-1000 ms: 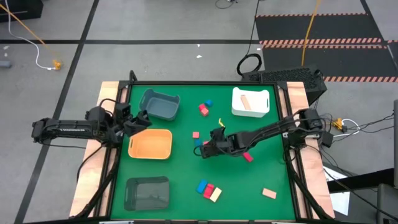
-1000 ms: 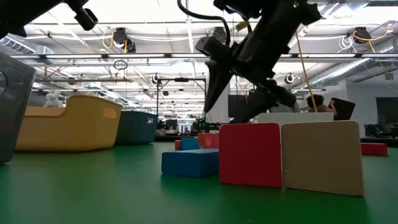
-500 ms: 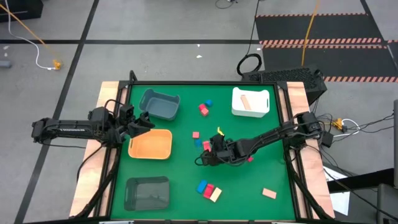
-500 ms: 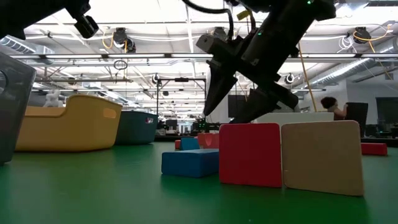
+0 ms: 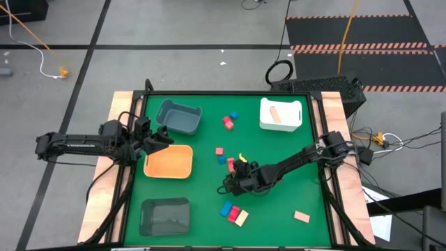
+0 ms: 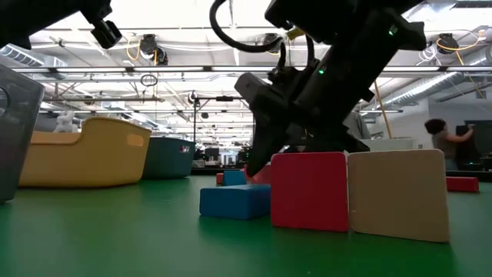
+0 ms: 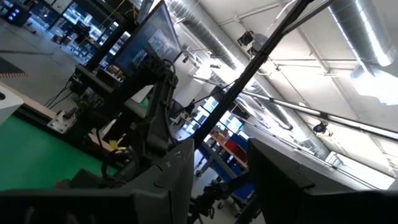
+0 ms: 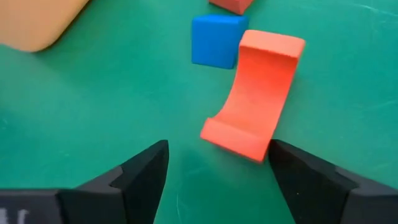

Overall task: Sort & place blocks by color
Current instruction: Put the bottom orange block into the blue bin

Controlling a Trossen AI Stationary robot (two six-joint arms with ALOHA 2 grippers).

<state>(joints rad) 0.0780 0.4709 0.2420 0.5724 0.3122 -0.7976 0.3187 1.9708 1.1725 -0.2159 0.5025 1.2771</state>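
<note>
Green mat on a table in a big lab bay with taped floor. Left gripper (image 5: 159,137) parked over the far rim of the orange tray (image 5: 168,161), beside the grey tray (image 5: 179,116); fingers part-spread, nothing between them. Mid-table, right gripper (image 5: 231,185) is low over the mat, fingers wide and empty, lined up on a curved red block (image 8: 253,101) with a blue block (image 8: 215,40) just past it. Front cluster sits close by: blue (image 5: 226,208), red (image 5: 234,213) and tan (image 5: 241,218) blocks touching. White tray (image 5: 280,114) at far right holds one tan piece. Blocks look light, rigid, probably smooth; I'd pinch the red one across its flat sides, not the curve.
</note>
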